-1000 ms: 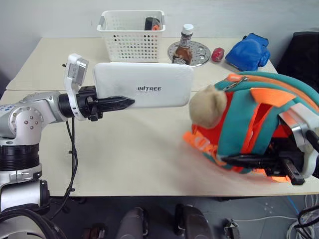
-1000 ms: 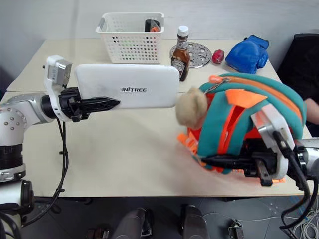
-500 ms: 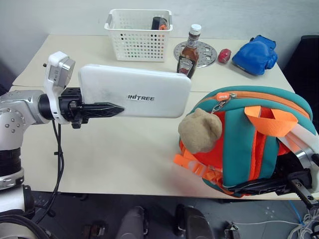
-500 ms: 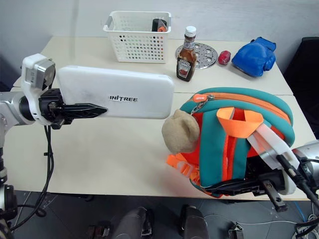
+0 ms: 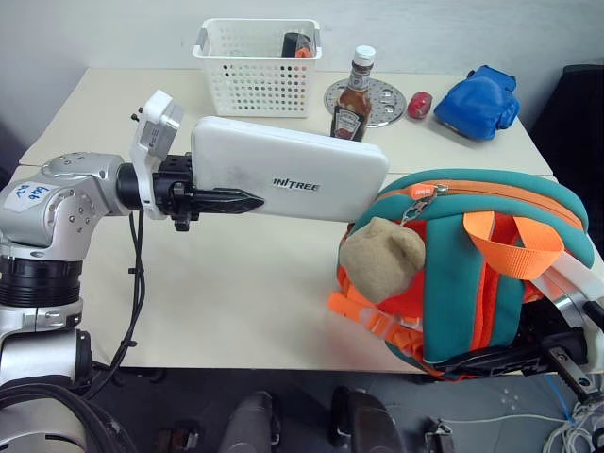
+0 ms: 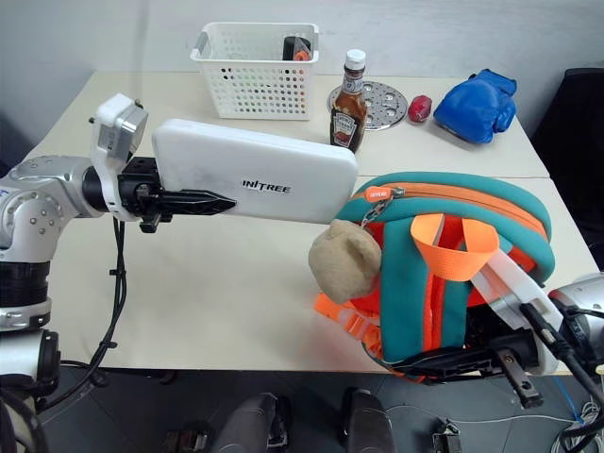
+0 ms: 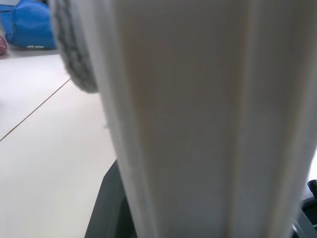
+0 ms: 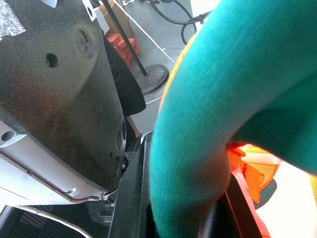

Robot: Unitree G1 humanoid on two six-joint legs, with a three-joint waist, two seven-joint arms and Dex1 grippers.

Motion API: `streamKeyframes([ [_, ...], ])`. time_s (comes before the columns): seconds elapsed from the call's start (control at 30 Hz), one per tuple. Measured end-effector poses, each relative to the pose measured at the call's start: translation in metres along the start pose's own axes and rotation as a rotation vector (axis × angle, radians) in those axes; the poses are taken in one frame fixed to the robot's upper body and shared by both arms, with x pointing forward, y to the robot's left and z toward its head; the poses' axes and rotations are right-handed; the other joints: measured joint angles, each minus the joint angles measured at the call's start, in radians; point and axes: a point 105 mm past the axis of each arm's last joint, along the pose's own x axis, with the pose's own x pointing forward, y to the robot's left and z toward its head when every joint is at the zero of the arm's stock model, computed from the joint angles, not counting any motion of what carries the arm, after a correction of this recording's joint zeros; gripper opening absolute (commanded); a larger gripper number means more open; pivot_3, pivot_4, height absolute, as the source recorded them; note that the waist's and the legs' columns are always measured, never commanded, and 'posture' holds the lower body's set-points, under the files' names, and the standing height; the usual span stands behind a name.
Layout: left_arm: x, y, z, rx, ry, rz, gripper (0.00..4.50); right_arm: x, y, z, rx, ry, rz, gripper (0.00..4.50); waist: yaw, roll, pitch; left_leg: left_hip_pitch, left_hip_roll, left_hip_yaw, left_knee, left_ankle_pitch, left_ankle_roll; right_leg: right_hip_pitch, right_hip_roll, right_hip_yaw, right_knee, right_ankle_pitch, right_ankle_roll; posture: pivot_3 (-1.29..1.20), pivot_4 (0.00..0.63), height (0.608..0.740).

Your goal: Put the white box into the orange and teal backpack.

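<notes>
I carry the white box (image 5: pixel 288 170) toward the backpack (image 5: pixel 472 264), not yet inside.

My right claw (image 6: pixel 491 363) pinches the backpack at the near table (image 5: pixel 245 302) edge; my left claw (image 5: pixel 236 199) clamps the box in the air, its end touching the zipper top. Next I must find the opening, which looks closed. Behind stand a bottle (image 5: pixel 352 87), basket (image 5: pixel 255 57), blue glove (image 5: pixel 478 92).

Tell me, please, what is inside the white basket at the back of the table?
Inside the white basket a dark object with an orange part shows above the rim. Its lower part and the basket's floor are hidden by the perforated wall.
</notes>
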Motion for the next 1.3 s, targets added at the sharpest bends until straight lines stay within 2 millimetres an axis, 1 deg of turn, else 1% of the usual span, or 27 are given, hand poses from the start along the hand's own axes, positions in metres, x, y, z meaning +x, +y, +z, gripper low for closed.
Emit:
streamKeyframes([
  [0.13,0.001,-0.004,-0.002,0.009,0.017,-0.041,1.43,0.000,-0.001,0.000,-0.005,0.002,-0.010,0.06,0.001,0.000,0.000,-0.001,0.000,0.000,0.003,0.000,0.001,0.000,0.000,0.000,0.001,0.000,0.000,0.00,0.150,0.740],
  [0.27,0.009,-0.007,-0.010,0.029,0.068,-0.089,1.43,0.001,-0.004,-0.002,0.000,0.004,-0.015,0.06,0.001,0.000,0.000,-0.001,0.000,-0.001,0.005,-0.001,0.001,0.001,-0.001,0.000,0.001,0.000,0.001,0.00,0.150,0.740],
  [0.43,0.024,-0.006,-0.017,0.063,0.094,-0.128,1.43,0.000,-0.009,-0.003,-0.004,0.001,-0.033,0.06,0.004,0.000,0.000,-0.001,0.000,-0.002,0.006,-0.001,0.001,0.001,-0.002,0.000,0.002,0.000,0.001,0.00,0.150,0.740],
  [0.57,0.040,-0.006,-0.021,0.127,0.128,-0.161,1.43,0.001,-0.010,-0.005,0.001,0.003,-0.032,0.06,0.004,0.000,0.000,-0.001,-0.001,-0.002,0.006,-0.001,0.002,0.002,-0.002,0.000,0.001,0.001,0.001,0.00,0.150,0.740],
  [0.63,0.043,-0.006,-0.024,0.145,0.143,-0.175,1.43,0.001,-0.011,-0.006,-0.003,0.007,-0.035,0.06,0.003,0.000,0.000,-0.001,0.000,-0.002,0.006,-0.001,0.002,0.002,-0.001,0.000,0.001,0.001,0.001,0.00,0.150,0.740],
  [0.83,0.044,-0.006,-0.015,0.207,0.184,-0.206,1.43,0.001,-0.012,-0.008,-0.014,0.019,-0.046,0.06,0.003,0.000,0.000,-0.001,0.000,-0.002,0.007,-0.001,0.003,0.002,-0.001,-0.001,0.002,0.001,0.001,0.00,0.150,0.740],
  [1.0,0.031,0.002,-0.005,0.207,0.218,-0.202,1.43,0.003,-0.013,-0.011,-0.016,0.019,-0.043,0.06,-0.001,0.000,0.000,-0.001,0.000,-0.002,0.008,-0.001,0.003,0.002,-0.001,-0.001,0.002,0.001,0.001,0.00,0.150,0.740],
  [1.1,0.028,0.003,0.000,0.231,0.237,-0.188,1.43,0.004,-0.014,-0.011,-0.015,0.014,-0.045,0.06,-0.001,0.000,0.000,-0.001,0.000,-0.002,0.008,-0.001,0.003,0.002,-0.001,-0.001,0.003,0.001,0.001,0.00,0.150,0.740],
  [1.3,0.026,0.003,-0.002,0.259,0.280,-0.180,1.43,0.005,-0.015,-0.012,-0.017,0.011,-0.046,0.06,0.000,0.000,0.000,-0.001,0.000,-0.002,0.008,-0.001,0.003,0.002,-0.002,-0.001,0.004,0.001,0.001,0.00,0.150,0.740],
])
